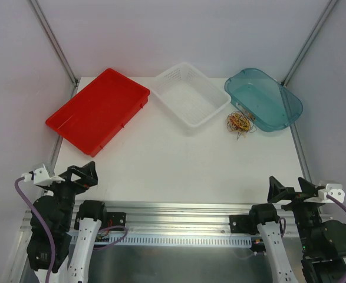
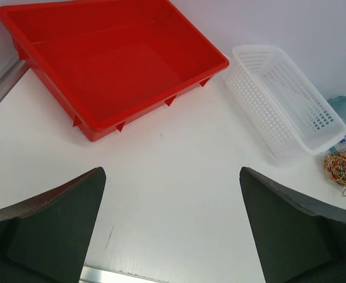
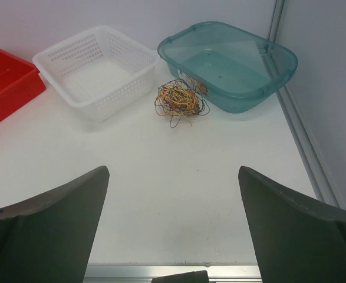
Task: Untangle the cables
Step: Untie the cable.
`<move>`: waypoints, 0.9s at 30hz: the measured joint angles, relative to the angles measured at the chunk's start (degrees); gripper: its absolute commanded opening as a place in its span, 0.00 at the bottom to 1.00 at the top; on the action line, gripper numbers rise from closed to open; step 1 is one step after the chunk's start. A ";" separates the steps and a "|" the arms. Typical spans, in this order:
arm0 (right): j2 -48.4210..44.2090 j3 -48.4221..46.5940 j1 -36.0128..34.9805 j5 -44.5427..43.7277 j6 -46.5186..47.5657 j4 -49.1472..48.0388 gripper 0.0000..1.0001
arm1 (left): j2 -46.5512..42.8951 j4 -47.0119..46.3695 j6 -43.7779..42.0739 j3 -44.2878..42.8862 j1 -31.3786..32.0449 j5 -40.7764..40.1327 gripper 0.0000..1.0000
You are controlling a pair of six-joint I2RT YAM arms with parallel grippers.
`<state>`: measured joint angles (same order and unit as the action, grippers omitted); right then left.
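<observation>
A white worktop (image 1: 161, 171) sits inside pale walls. Along its far edge stand a red tray (image 1: 96, 109) at the left, a white basket (image 1: 190, 94) in the middle and a teal tub (image 1: 264, 97) at the right corner, probably set there to receive sorted wires. The cables (image 3: 180, 99) lie in one tight yellow, red and dark knot on the bare surface, just beside the tub's near wall. The left claw (image 2: 171, 171) and right claw (image 3: 173, 171) hang at the near edge, jaws spread wide and holding nothing, seemingly parked ready to reach.
</observation>
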<state>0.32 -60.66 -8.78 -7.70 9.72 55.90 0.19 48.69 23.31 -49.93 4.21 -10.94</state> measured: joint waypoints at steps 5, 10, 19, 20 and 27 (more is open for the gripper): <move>0.00 0.07 0.00 0.72 0.07 0.00 0.97 | 0.00 -0.57 0.83 1.64 0.00 0.42 0.99; 0.00 1.01 0.00 3.06 -0.13 0.00 0.97 | 0.00 -1.77 2.08 4.09 0.00 1.86 0.99; 8.02 1.40 0.00 7.76 -2.40 -0.24 0.97 | 4.37 -3.89 5.11 6.84 0.00 6.36 0.99; 10.23 1.44 0.00 8.11 -2.97 -0.52 0.97 | 6.47 -4.26 5.29 6.88 0.00 6.88 0.99; 20.68 4.52 0.00 5.20 -9.57 -4.02 0.97 | 19.56 -7.76 3.50 8.04 0.00 10.86 0.99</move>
<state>20.99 -56.14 -8.78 -2.50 0.14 51.88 19.75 40.93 26.81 -41.89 4.21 -0.08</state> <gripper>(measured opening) 0.968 0.992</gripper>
